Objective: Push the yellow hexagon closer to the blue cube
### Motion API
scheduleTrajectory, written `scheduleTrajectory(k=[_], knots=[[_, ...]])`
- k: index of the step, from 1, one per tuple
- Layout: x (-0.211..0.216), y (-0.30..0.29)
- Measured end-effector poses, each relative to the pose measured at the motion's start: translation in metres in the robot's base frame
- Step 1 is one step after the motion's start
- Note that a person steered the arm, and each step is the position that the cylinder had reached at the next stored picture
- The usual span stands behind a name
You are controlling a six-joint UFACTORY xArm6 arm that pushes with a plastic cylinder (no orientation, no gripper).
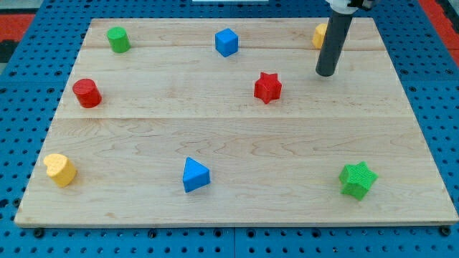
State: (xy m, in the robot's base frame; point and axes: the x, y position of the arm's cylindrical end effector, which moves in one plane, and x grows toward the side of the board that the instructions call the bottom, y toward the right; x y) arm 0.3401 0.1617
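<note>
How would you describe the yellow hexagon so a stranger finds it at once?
Look along the wooden board's top edge toward the view's right. There the yellow hexagon sits half hidden behind the dark rod, above my tip. The other yellow block, heart-shaped, lies at the bottom left.

- My tip (326, 73) rests on the tabletop (237, 143), just below the yellow hexagon (319, 34).
- Blue cube (226, 41) sits well left of that hexagon.
- Red star (267, 87) lies left of my tip.

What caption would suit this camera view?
My tip rests just below the half-hidden yellow hexagon, with the blue cube farther left.
</note>
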Motion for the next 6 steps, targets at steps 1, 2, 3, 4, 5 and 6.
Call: scheduleTrajectory(k=[1, 2, 3, 4, 5, 6], knots=[[0.023, -0.019], [0.064, -0.044], [0.048, -0.054], [-0.009, 0.034], [-0.078, 0.06], [-0.092, 0.057]])
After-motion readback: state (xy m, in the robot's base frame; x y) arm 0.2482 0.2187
